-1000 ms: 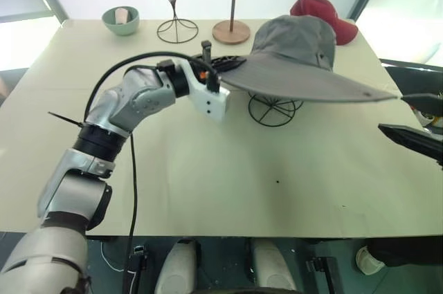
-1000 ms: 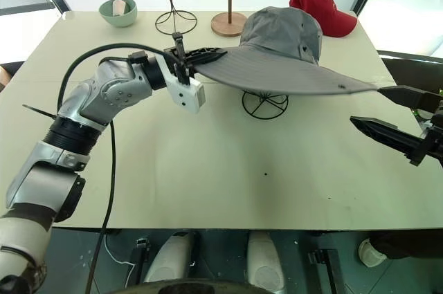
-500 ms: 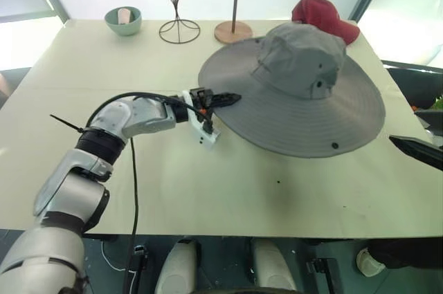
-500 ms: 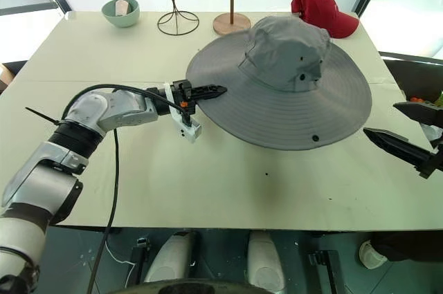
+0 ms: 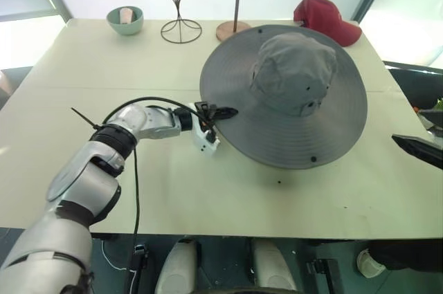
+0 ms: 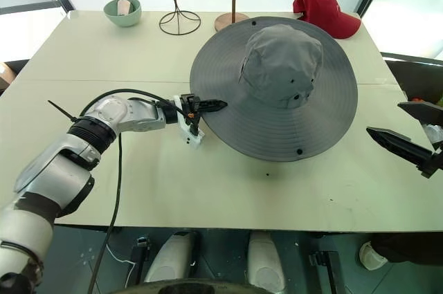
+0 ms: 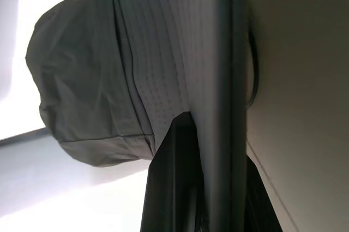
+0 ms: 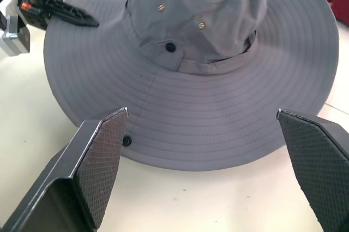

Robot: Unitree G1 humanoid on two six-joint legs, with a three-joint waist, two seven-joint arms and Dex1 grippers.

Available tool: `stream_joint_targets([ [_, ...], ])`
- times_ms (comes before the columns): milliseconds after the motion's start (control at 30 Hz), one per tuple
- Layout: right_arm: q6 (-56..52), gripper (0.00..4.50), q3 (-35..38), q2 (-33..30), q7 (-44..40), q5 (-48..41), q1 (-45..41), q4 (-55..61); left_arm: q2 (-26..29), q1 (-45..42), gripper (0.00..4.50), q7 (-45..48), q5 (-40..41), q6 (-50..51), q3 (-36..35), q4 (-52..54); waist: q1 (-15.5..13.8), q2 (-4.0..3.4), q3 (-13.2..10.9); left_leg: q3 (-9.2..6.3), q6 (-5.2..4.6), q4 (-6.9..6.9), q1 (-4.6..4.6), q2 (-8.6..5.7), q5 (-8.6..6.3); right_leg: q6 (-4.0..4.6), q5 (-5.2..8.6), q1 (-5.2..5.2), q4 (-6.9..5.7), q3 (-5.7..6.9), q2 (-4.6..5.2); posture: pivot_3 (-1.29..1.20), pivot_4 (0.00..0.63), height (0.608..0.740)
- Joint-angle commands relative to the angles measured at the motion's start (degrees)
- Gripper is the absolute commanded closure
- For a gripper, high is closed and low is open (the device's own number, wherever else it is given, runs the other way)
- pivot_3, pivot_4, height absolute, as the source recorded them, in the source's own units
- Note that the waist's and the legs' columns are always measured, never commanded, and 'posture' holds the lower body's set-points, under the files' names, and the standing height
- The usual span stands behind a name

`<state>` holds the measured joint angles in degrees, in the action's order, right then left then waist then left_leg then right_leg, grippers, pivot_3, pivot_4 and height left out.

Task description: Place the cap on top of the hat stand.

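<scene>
Currently we find the cap point(image 6: 277, 86) spread over the middle of the table point(image 6: 208, 183), its brim near level and its crown upright. The hat stand lies under the cap; in the left wrist view a thin dark wire curve point(image 7: 252, 68) shows below the brim, so we cannot confirm how well the crown sits on the cage.

The left gripper point(image 6: 214, 106) has its fingers pinched narrow on the brim edge at the robot's left side of the cap. The right gripper point(image 8: 204, 166) stands apart from the cap with its fingers spread wide, holding nothing.

Risks, as we judge them:

1. Off-centre seating. If the crown is not centred on the cage, release may let the cap tilt or slide off.
2. Drag on withdrawal. If the left fingers do not part fully before the arm pulls away, the brim may follow and tip the light wire stand.
3. Neighbouring items. The red baseball cap point(image 6: 325, 10) and the wooden pole base point(image 6: 232, 21) sit just beside the far brim; a sideways tug could push the brim against them.
</scene>
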<state>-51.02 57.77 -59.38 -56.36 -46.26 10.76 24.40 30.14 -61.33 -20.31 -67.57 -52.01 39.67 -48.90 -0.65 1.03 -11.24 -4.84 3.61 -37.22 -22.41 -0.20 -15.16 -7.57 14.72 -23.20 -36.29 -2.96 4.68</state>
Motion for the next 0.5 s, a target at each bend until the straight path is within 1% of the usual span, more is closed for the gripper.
stream_joint_targets([
  [33, 1.0, 0.0, 0.8, -1.1, 0.5, 0.0, -1.4, -0.1, -0.9, -1.8, 4.47, 2.1, 5.9, -1.6, -1.9, -2.2, 0.1, 0.0, 0.0, 0.0, 0.0, 0.0, 0.0, 0.0, 0.0, 0.0, 0.0, 0.0, 0.0, 0.0, 0.0, 0.0, 0.15, 0.74],
  [100, 1.1, 0.0, 0.4, -1.2, 0.5, 0.1, -1.8, -0.2, -0.9, -1.9, 4.47, 3.5, 8.3, -2.6, -2.7, -2.1, 0.1, 0.0, 0.0, 0.0, 0.0, 0.0, 0.0, 0.0, 0.0, 0.0, 0.0, -0.01, 0.0, 0.0, 0.0, 0.0, 0.15, 0.74],
  [133, 1.3, 0.0, 0.2, -1.2, 0.5, 0.2, -1.9, -0.3, -0.7, -1.9, 4.21, 4.0, 9.2, -3.0, -3.0, -1.6, 0.0, 0.0, 0.0, -0.01, 0.0, 0.0, 0.0, 0.0, 0.0, 0.0, 0.0, -0.01, 0.0, 0.0, 0.0, 0.0, 0.15, 0.74],
  [200, 1.4, 0.0, -0.3, -1.2, 0.6, 0.4, -2.2, -0.4, -0.4, -1.6, 3.51, 5.8, 11.6, -4.1, -3.6, -1.2, 0.0, 0.0, 0.0, 0.0, 0.0, 0.0, 0.0, 0.0, 0.0, 0.0, 0.0, -0.01, 0.0, 0.0, 0.01, 0.0, 0.15, 0.74],
  [300, 1.6, 0.0, -1.0, -1.2, 0.6, 0.6, -2.7, -0.4, 0.7, -0.6, 2.05, 8.5, 14.3, -5.5, -4.4, 0.8, 0.0, 0.0, 0.0, 0.0, 0.0, 0.0, 0.0, 0.0, 0.0, 0.0, 0.0, -0.01, 0.0, 0.0, 0.01, 0.0, 0.15, 0.74],
  [400, 1.8, 0.0, -1.9, -1.3, 0.8, 0.7, -3.4, -0.6, 2.1, 0.7, 0.43, 10.9, 16.6, -6.3, -5.3, 2.8, 0.1, 0.0, 0.0, 0.0, 0.0, 0.0, 0.0, 0.0, 0.0, 0.0, 0.0, -0.01, 0.0, 0.0, 0.01, 0.0, 0.15, 0.74],
  [433, 1.9, 0.0, -2.3, -1.3, 0.8, 0.7, -3.7, -0.7, 2.6, 1.1, 0.06, 11.8, 17.3, -6.4, -5.6, 3.5, 0.1, -0.01, 0.0, 0.0, 0.0, 0.0, 0.0, 0.0, 0.0, 0.0, 0.0, -0.01, 0.0, 0.0, 0.01, 0.0, 0.15, 0.74],
  [500, 2.1, 0.0, -3.0, -1.4, 0.9, 0.8, -4.2, -1.0, 3.5, 2.3, 0.06, 14.0, 19.3, -6.7, -6.3, 5.1, 0.1, -0.01, 0.0, 0.0, 0.0, 0.0, 0.01, 0.0, 0.0, 0.0, 0.0, -0.01, -0.01, 0.0, 0.01, 0.0, 0.15, 0.74],
])
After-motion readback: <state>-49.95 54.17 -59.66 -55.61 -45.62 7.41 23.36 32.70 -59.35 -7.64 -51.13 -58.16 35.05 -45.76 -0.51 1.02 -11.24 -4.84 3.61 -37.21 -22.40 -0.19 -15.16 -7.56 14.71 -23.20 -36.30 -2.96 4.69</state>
